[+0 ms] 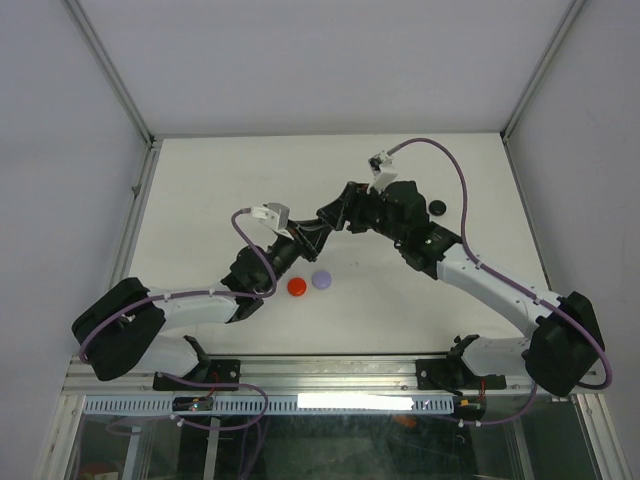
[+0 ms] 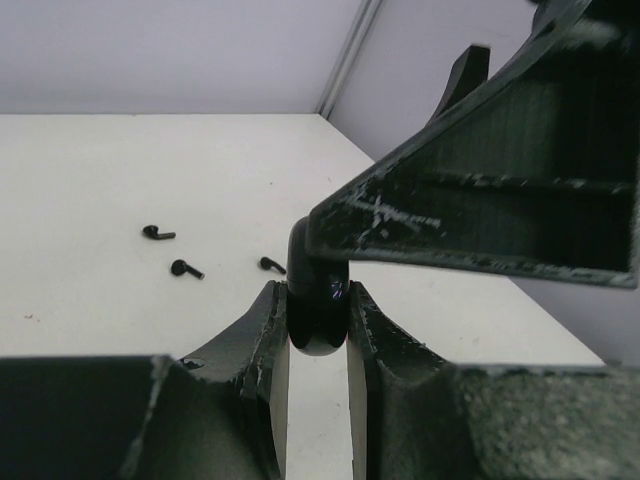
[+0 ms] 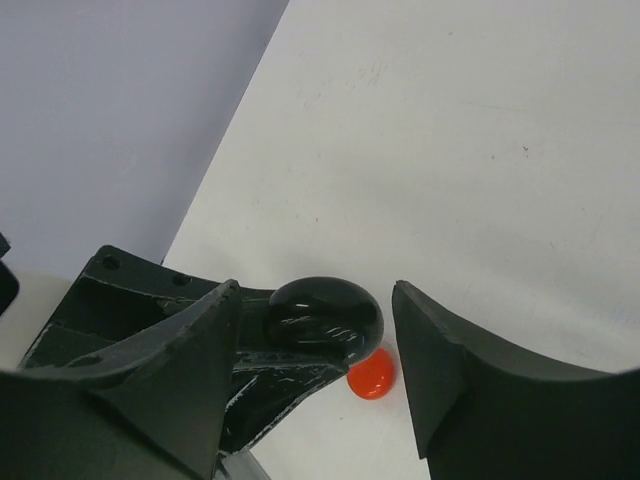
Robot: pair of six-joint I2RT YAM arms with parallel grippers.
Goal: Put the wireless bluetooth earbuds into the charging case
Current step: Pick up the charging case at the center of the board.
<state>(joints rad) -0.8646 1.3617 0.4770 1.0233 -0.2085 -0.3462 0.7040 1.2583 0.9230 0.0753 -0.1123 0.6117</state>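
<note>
Left gripper (image 2: pixel 317 308) clamped on black charging case (image 3: pixel 325 315) | right gripper (image 3: pixel 315 300), jaws parted astride it | I'd level case before fetching earbuds (image 2: pixel 185 268)

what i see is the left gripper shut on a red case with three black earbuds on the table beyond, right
No: the left wrist view shows the case in the left gripper is black, not red. The rest holds.

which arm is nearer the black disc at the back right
Right. The right arm runs close by the black disc, just to its left; the left arm lies far off to its left.
</note>
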